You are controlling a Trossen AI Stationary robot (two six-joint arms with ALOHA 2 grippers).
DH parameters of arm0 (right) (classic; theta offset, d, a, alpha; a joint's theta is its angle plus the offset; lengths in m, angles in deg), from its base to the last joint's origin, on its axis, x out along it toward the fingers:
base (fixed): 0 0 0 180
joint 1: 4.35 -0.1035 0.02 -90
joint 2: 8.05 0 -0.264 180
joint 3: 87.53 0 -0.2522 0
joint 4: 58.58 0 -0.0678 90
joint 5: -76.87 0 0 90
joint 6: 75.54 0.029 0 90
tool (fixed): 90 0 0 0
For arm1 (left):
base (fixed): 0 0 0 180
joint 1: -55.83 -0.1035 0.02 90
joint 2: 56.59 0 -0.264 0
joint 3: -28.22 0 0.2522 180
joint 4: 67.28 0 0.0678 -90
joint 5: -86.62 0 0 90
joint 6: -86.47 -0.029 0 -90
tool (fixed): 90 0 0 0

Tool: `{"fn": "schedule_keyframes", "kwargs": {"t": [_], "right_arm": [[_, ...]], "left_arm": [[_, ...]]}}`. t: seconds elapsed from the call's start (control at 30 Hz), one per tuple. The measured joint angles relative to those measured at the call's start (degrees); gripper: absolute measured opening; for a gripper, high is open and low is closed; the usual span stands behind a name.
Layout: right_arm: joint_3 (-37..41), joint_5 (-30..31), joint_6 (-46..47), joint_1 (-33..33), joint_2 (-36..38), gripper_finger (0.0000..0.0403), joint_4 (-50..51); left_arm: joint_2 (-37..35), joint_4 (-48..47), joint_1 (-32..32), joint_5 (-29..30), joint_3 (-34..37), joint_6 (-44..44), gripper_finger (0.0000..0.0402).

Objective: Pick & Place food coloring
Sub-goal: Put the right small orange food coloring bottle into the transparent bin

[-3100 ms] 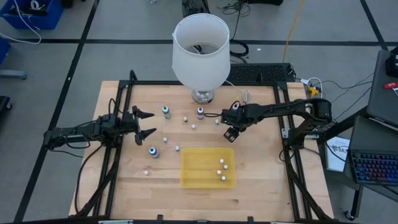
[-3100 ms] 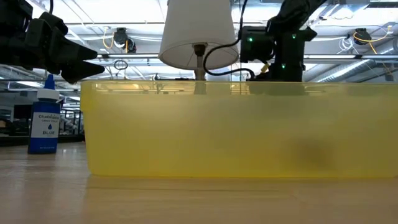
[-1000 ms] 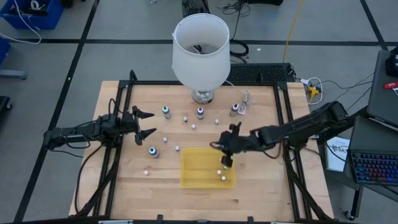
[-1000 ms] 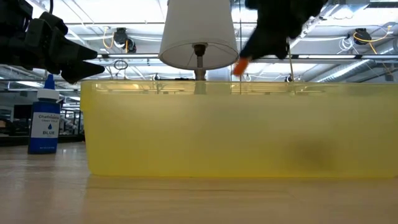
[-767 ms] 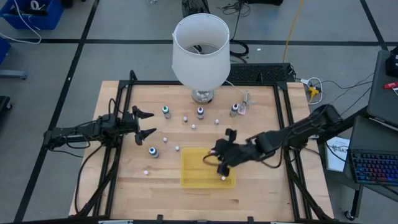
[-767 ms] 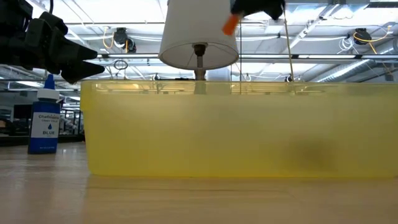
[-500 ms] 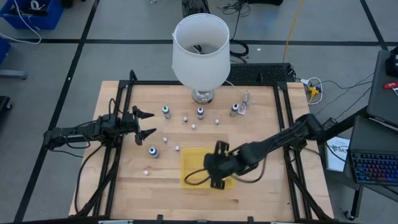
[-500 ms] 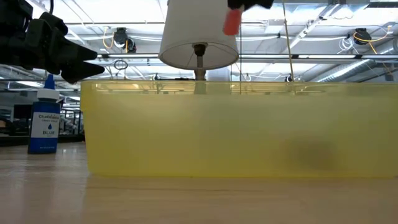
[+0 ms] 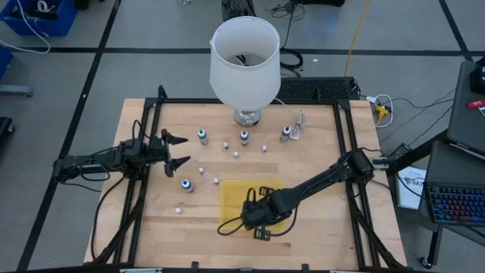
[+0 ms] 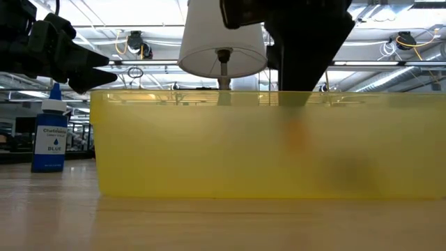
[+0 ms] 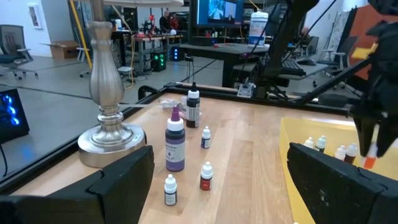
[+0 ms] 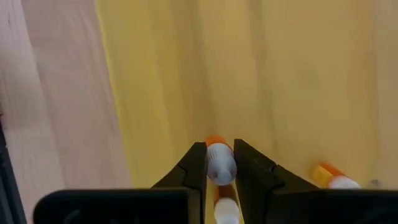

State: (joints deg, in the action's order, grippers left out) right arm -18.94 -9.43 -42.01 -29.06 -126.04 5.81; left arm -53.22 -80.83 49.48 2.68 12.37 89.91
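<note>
I see the yellow bin (image 9: 231, 199) on the near middle of the wooden table (image 9: 318, 235), with bare boards between its near edge and the table's front edge and more bare wood to its left. The right gripper (image 12: 219, 163) is lowered inside the bin close to its left wall, its fingers (image 12: 196, 163) clamped on a small orange bottle (image 12: 219, 160) with a pale cap; a second orange bottle (image 12: 331, 175) lies on the bin floor nearby. From above, the right arm (image 9: 318, 182) reaches diagonally from the table's right side down to the bin's near left part. In the level view, the orange bottle shows as a blur through the bin's front wall (image 10: 279, 150). The left gripper (image 9: 176, 150) hangs over the table's left side, well apart from the bin, its fingers spread wide and holding nothing. Loose bottles stand between the lamp base (image 9: 246, 116) and the bin, among them a blue bottle (image 9: 186, 184) just left of the bin and a purple one (image 11: 175, 138) near the lamp.
</note>
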Motion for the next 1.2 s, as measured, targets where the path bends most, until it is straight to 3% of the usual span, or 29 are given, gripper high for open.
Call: {"fn": "schedule_keyframes", "kwargs": {"t": [0.3, 0.5, 0.73, 0.97, 1.2], "right_arm": [[0.1, -1.0, -3.8, 0.7, -1.8, 0.0042, -6.3], [0.1, -1.0, -4.2, 0.8, -2.2, 0.0042, -5.9], [0.1, -1.0, -4.2, 0.8, -2.2, 0.0073, -5.4], [0.1, -1.0, -4.2, 0.8, -2.2, 0.0062, -5.4], [0.1, -5.5, -2.7, 0.8, -2.2, 0.0070, -5.4]], "left_arm": [[0.0, 0.0, 0.0, 0.0, 0.0, 0.0, 0.0365], [0.0, 0.0, 0.0, 0.0, 0.0, 0.0, 0.0365], [0.0, 0.0, 0.0, 0.0, 0.0, 0.0, 0.0365], [0.0, 0.0, 0.0, 0.0, 0.0, 0.0, 0.0365], [0.0, 0.0, 0.0, 0.0, 0.0, 0.0, 0.0365]]}}
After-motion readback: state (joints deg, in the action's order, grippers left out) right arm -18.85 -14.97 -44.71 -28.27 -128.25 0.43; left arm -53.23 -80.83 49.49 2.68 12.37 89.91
